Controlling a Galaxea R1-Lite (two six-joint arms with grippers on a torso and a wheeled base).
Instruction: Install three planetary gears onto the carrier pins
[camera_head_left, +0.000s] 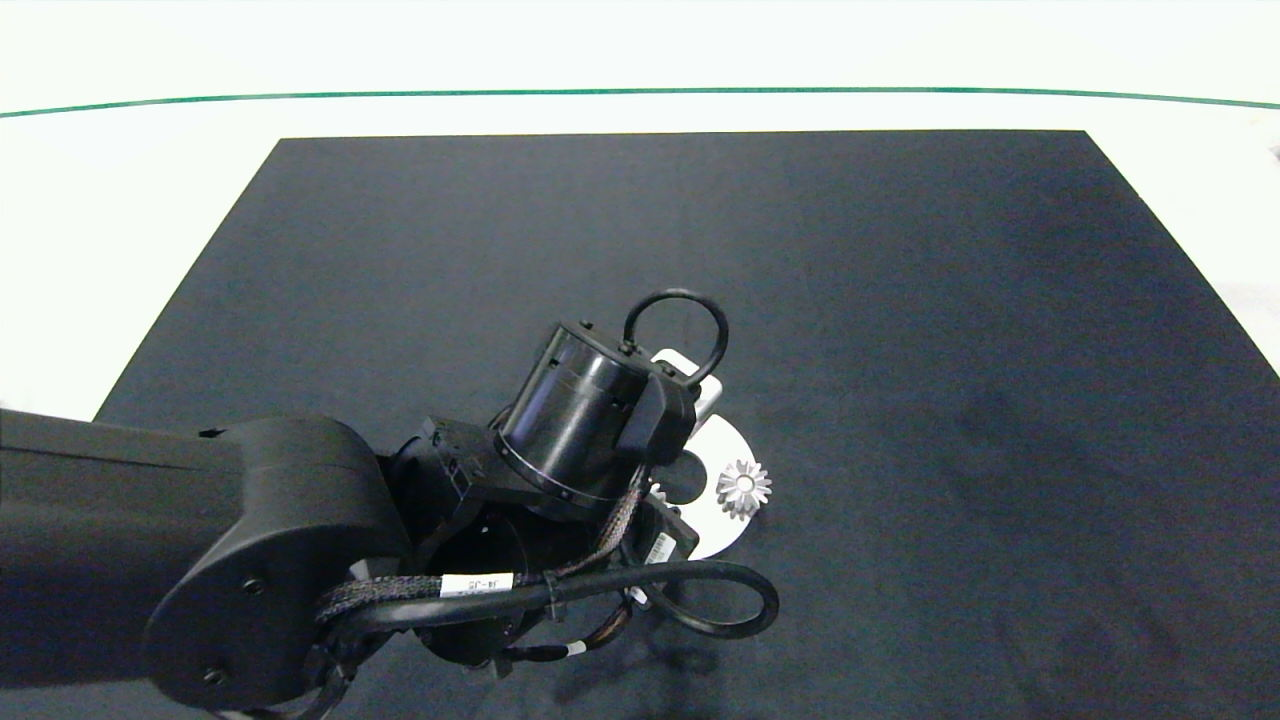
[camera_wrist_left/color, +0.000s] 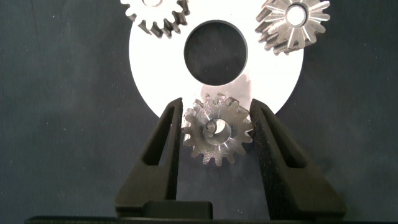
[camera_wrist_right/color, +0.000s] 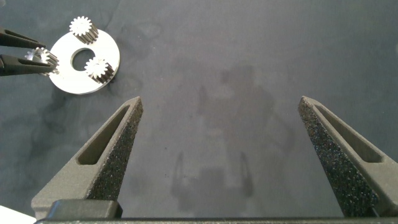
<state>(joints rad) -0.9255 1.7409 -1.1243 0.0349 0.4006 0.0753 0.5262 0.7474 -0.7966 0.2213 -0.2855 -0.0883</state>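
1. The left gripper (camera_wrist_left/color: 216, 134) pinches the third gear (camera_wrist_left/color: 217, 129) at the white disc's (camera_wrist_left/color: 158, 74) near edge.
2. Two gears (camera_wrist_left/color: 292, 23) already sit on the disc's far side.
3. I think the hole should line up with the pin, then go straight down.
4. The right gripper (camera_wrist_right/color: 221, 155) waits far from the disc, spread wide.

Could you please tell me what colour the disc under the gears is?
White; the disc shows best in the left wrist view.
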